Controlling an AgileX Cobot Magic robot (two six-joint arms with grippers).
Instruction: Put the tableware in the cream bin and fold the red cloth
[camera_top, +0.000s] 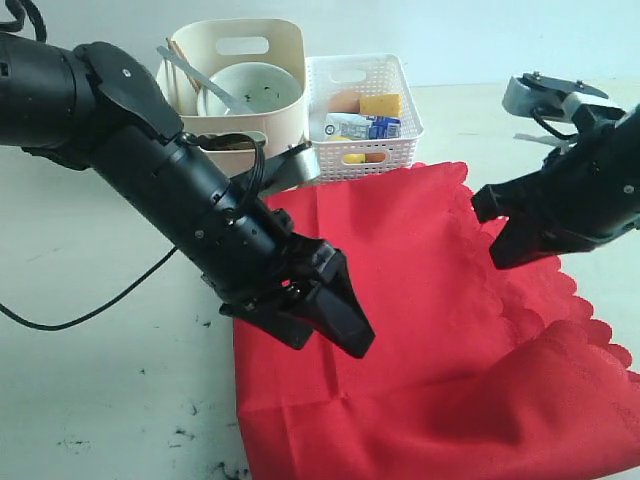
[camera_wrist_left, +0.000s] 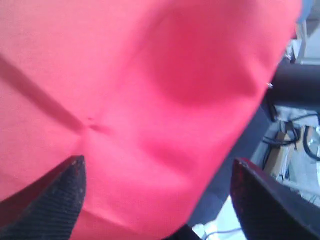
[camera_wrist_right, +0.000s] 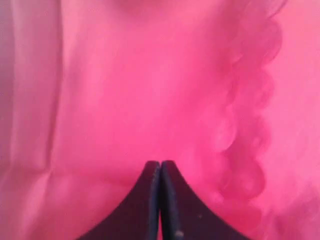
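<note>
Red cloth (camera_top: 430, 330) lies near a carton (camera_top: 362, 127) whose blue print is illegible.

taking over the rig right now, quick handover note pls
Left gripper: open, empty, over the left part of the red cloth.
Right gripper: shut, nothing seen in it, over the cloth's right side near the scalloped edge.
Cream bin: holds the pale bowl, chopsticks and metal knife; the rest of its contents are hidden.
Grey piece at the bin's front corner: part of the left arm.
Done: at least three pieces binned.
Left: fold the cloth. It lies mostly spread, with one scalloped flap turned over at the right.
</note>
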